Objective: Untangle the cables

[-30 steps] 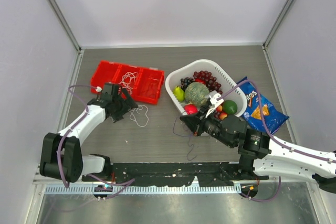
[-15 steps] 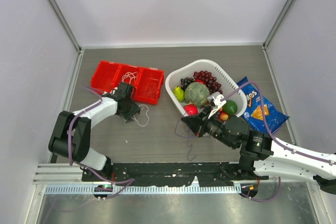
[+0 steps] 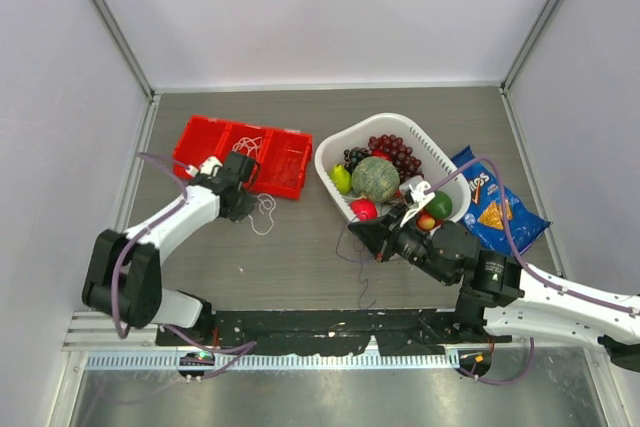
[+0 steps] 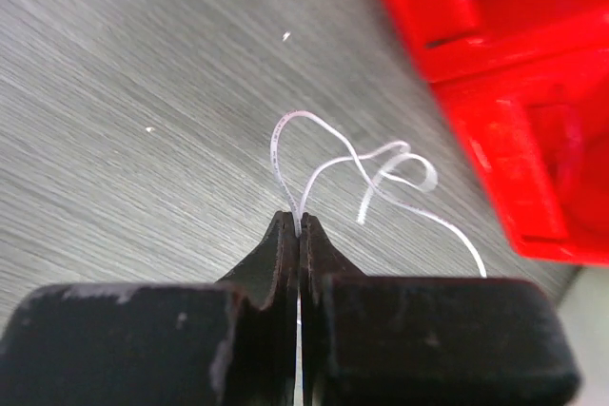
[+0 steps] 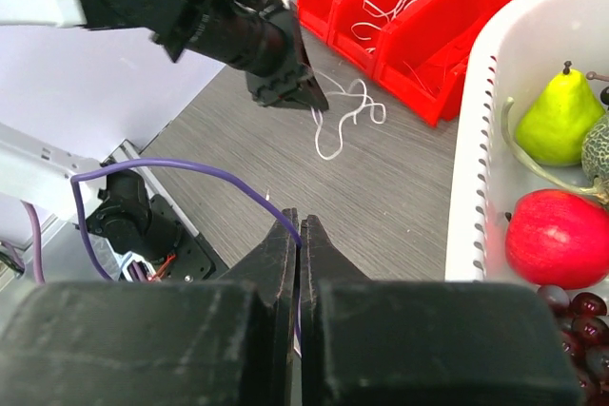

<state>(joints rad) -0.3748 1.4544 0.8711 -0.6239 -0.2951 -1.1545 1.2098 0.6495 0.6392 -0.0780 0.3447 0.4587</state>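
Two cables are in hand. A thin white cable [image 4: 314, 173] loops on the table beside the red bin, and my left gripper [image 4: 299, 225] is shut on one of its strands. From above, the left gripper [image 3: 248, 209] sits just in front of the bin with the white cable [image 3: 264, 213] trailing to its right. My right gripper [image 5: 301, 227] is shut on a thin purple cable [image 5: 190, 166], which arcs left and drops down. In the top view the right gripper [image 3: 353, 231] hovers at the near rim of the basket, and the purple cable [image 3: 362, 287] hangs toward the near edge.
The red bin [image 3: 285, 162] holds more white cord [image 3: 248, 147] in its middle compartment. A white basket [image 3: 335, 179] of fruit stands at centre right, with a blue chip bag [image 3: 495, 209] beside it. Grey walls close in the table on three sides.
My left gripper has shut on the white cable. The right gripper stays shut on the purple cable, barely shifted.
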